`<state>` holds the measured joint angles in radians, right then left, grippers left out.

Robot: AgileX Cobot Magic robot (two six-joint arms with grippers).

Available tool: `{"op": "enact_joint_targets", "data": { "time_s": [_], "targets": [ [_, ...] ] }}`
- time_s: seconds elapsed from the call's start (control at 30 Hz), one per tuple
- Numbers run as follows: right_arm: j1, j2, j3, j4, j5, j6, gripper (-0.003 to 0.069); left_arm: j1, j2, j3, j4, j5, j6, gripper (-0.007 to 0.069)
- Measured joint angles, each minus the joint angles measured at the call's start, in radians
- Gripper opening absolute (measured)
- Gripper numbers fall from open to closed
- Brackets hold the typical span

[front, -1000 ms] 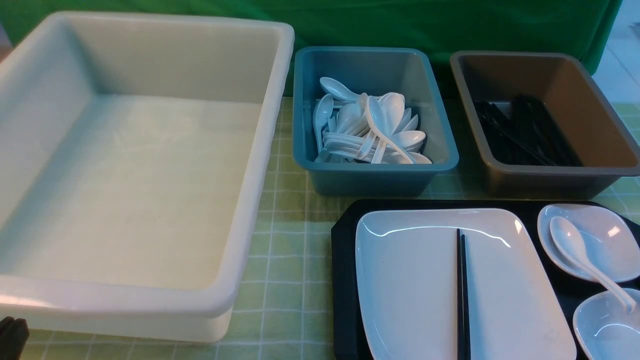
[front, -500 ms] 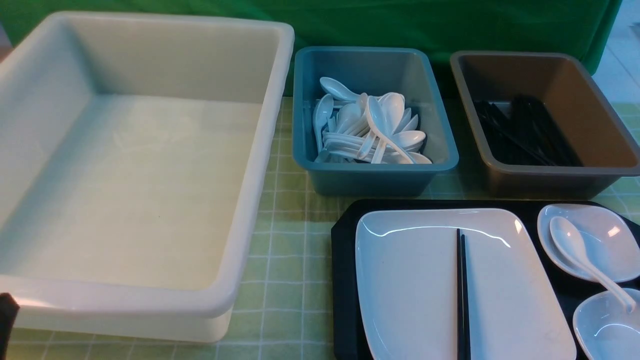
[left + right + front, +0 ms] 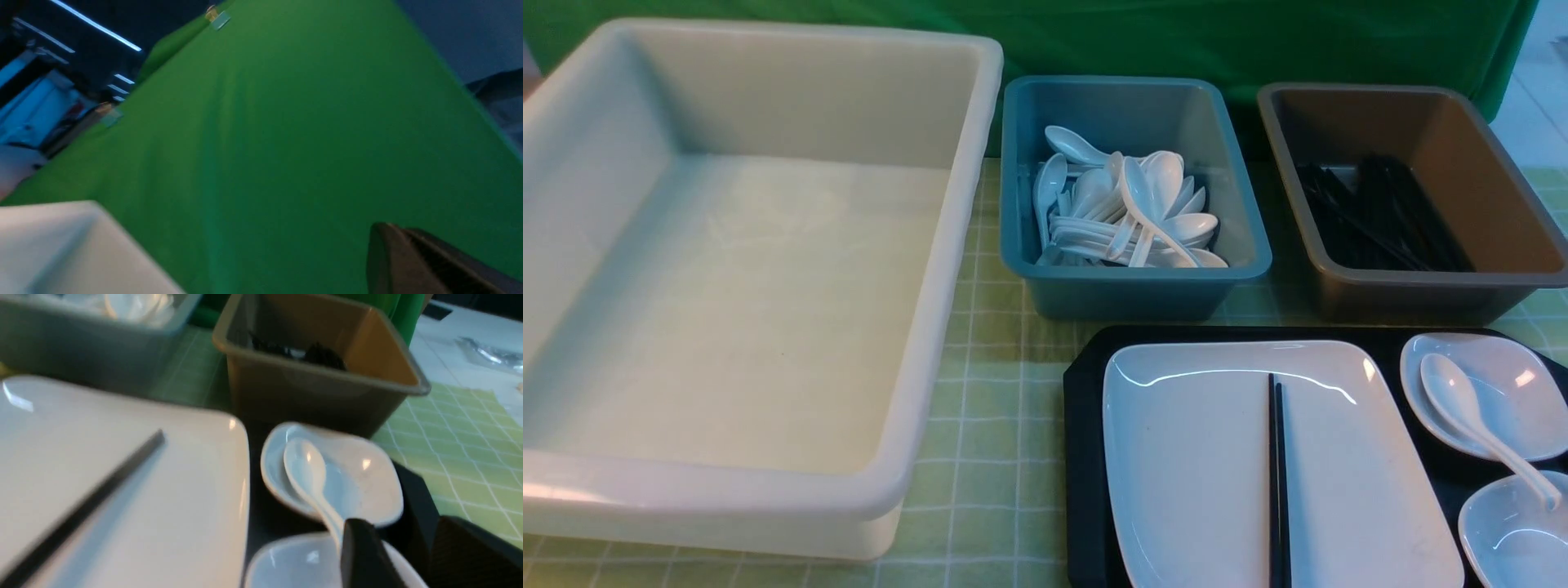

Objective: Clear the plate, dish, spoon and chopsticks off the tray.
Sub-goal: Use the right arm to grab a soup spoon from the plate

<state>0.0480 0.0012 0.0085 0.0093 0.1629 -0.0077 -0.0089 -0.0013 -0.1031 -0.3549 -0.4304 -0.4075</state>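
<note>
Spoon (image 3: 305,470) lies with its handle tip just beside the right pincer (image 3: 402,543), jaws apart.

text: none legible | labels: none | numbers: none | signs: none

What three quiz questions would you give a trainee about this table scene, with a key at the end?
1. True or false: the chopsticks lie on the plate.
2. Choose one. The bowl of the spoon rests in: A) the blue tub; B) the farther small dish; C) the plate.
3. Short answer: what does the brown tub hold?

Key: 1 true. 2 B. 3 a pile of spare black sticks, like the chopsticks.
</note>
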Motion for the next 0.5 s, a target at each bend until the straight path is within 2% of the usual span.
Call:
{"op": "enact_joint_targets", "data": {
  "time_s": [0.07,0.1,0.13,0.17,0.2,0.23,0.27,0.3,0.33,0.43,0.5],
  "targets": [
    [0.000,0.000,0.000,0.019,-0.101,0.160,0.0241,0.000,0.025,-0.127,0.086,0.111,-0.046,-0.0003],
    [0.000,0.000,0.000,0.026,-0.185,0.311,0.0241,0.000,0.065,-0.257,0.152,0.249,-0.065,-0.0003],
    [0.000,0.000,0.000,0.028,-0.194,0.330,0.0241,0.000,0.087,-0.291,0.166,0.288,-0.065,-0.0003],
    [0.000,0.000,0.000,0.029,-0.241,0.409,0.0241,0.000,0.113,-0.359,0.187,0.348,-0.066,-0.0003],
    [0.000,0.000,0.000,0.029,-0.302,0.477,0.0241,0.000,0.183,-0.475,0.205,0.521,-0.054,-0.0003],
    [0.000,0.000,0.000,0.029,-0.319,0.500,0.0241,0.000,0.242,-0.555,0.205,0.636,-0.025,-0.0003],
    [0.000,0.000,0.000,0.029,-0.329,0.505,0.0241,0.000,0.253,-0.571,0.204,0.636,-0.016,-0.0003],
    [0.000,0.000,0.000,0.029,-0.354,0.531,0.0241,0.000,0.370,-0.700,0.171,0.866,0.081,-0.0003],
    [0.000,0.000,0.000,0.030,-0.363,0.542,0.0241,0.000,0.437,-0.750,0.142,0.953,0.130,-0.0003],
    [0.000,0.000,0.000,0.030,-0.410,0.562,0.0241,0.000,0.615,-0.875,0.057,1.201,0.307,-0.0003],
    [0.001,0.000,0.000,0.030,-0.421,0.574,0.0239,0.000,0.683,-0.902,0.025,1.276,0.360,-0.0003]
  ]
}}
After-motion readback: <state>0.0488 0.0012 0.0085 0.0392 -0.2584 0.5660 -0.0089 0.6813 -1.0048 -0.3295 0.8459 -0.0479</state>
